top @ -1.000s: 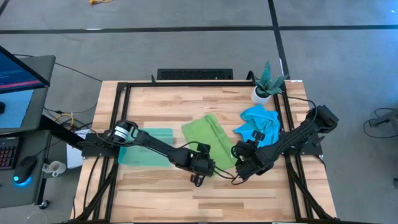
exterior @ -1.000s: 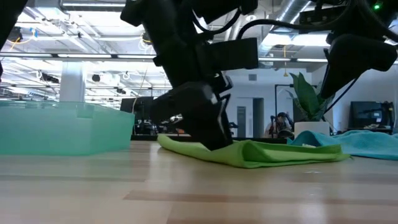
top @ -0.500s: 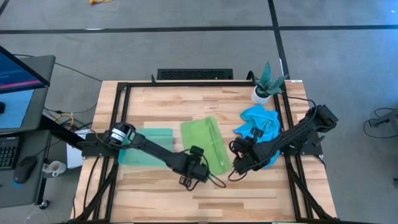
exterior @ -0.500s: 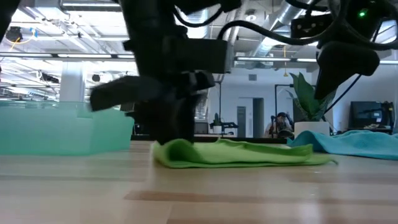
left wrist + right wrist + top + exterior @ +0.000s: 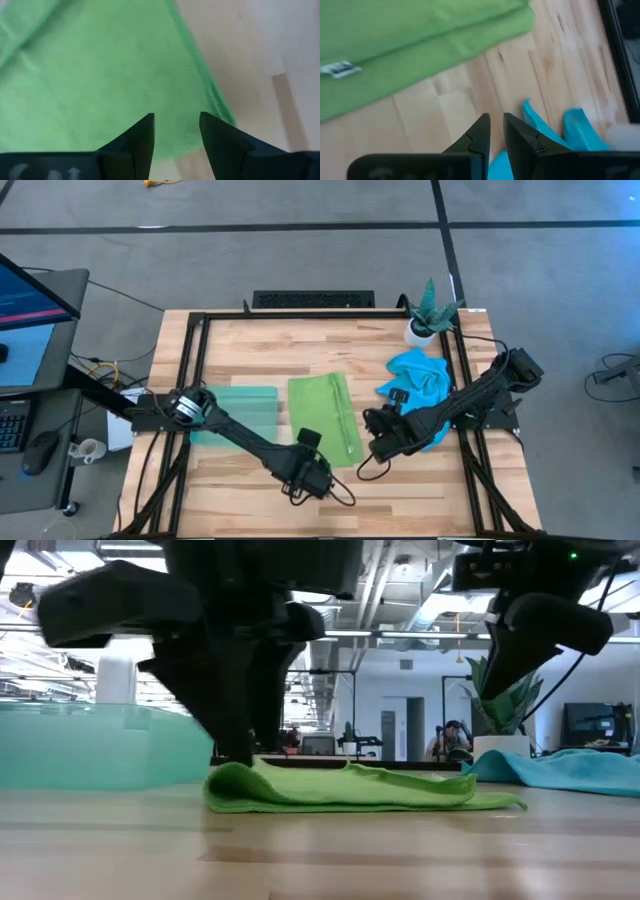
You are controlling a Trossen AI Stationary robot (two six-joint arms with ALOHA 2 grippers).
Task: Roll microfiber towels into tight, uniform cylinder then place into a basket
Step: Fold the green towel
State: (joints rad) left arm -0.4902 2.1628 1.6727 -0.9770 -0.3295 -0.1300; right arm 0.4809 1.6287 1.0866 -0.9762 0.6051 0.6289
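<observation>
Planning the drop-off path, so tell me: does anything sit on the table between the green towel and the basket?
Nothing visible does. The green towel lies flat beside the basket, with only bare table between; the left arm passes above that gap.

The green towel [image 5: 100, 75] fills most of the left wrist view, lying flat on the pale wooden table [image 5: 250, 65]; the left gripper [image 5: 176, 131] hangs over the cloth near its edge; its two dark fingers [image 5: 142, 137] stand apart, with nothing between them.

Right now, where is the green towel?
In the high view, the green towel lies flat mid-table, between the teal basket and the blue towel.
</observation>
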